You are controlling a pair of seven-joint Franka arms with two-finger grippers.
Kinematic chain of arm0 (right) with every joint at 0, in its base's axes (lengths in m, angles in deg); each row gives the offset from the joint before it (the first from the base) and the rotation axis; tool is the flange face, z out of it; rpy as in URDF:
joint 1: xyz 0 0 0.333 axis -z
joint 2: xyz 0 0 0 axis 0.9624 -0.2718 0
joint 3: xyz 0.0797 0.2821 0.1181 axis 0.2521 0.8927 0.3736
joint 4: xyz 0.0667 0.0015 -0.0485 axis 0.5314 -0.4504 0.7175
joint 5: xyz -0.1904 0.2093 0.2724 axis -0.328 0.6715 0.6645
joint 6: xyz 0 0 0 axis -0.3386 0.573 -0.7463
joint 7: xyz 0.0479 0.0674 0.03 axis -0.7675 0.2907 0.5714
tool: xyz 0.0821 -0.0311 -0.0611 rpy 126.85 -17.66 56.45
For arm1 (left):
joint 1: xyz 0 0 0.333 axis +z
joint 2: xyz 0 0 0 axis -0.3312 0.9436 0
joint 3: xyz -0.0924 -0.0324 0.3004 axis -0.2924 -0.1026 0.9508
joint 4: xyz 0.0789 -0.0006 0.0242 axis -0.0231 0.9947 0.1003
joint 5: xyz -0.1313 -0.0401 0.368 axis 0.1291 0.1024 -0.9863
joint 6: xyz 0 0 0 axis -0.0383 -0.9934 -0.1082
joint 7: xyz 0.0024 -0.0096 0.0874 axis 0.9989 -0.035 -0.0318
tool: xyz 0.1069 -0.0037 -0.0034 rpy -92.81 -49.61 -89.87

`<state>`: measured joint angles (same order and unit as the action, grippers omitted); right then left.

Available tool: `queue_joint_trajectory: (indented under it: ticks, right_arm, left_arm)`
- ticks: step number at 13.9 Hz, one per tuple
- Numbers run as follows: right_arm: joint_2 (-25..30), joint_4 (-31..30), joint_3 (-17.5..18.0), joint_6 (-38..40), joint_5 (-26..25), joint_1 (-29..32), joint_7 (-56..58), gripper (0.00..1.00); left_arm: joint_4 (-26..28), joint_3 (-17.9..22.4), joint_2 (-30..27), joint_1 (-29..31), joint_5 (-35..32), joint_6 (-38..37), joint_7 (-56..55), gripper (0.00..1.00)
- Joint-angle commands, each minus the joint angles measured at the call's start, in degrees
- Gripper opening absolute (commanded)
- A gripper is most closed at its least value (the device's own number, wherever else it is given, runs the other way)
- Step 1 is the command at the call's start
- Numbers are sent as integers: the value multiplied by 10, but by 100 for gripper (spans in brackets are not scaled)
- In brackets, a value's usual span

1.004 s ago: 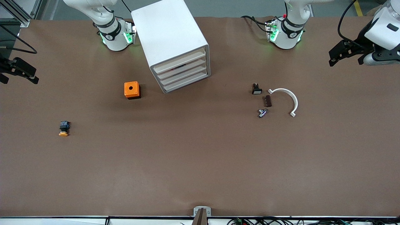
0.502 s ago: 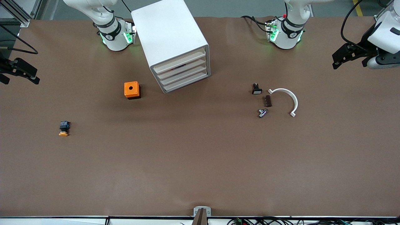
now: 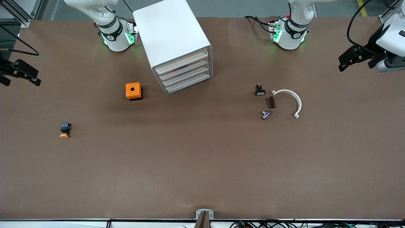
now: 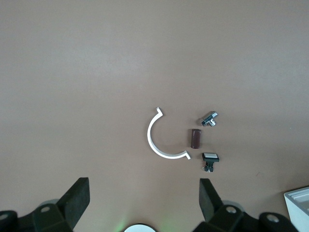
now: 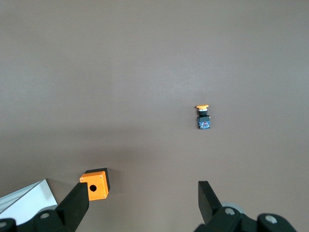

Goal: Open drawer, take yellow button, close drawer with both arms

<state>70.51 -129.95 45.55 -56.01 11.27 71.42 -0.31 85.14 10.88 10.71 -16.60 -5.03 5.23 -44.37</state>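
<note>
White and shut flush, the drawer sits at the top of the four in the cabinet, which stands askew on the desk between the two arm bases. The button lies out on the desk toward the right arm's end, nearer the front camera than the orange cube. The left gripper hangs over its own end of the desk with fingers spread and nothing between them; the right gripper hangs over the other end, equally spread and empty. Opening the drawer looks like the step in hand. Because the cabinet is turned, the approach should square up to its front face, catch only the top tray's lip, and pull straight along its slide; the other arm could steady the cabinet so it does not skid. The switch, curved white clip and small fittings can be left alone.
</note>
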Motion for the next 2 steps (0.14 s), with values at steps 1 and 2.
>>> queue_joint_trajectory:
  ticks: [1, 2]
  right_arm:
    - [-8, 15, -2, 6, 7, -3, 5, 100]
    - [-8, 15, -2, 5, 7, -3, 5, 100]
  left_arm:
    - [-14, -2, 5, 5, -2, -16, -5, 100]
    - [-14, -2, 6, 4, -2, -16, -12, 100]
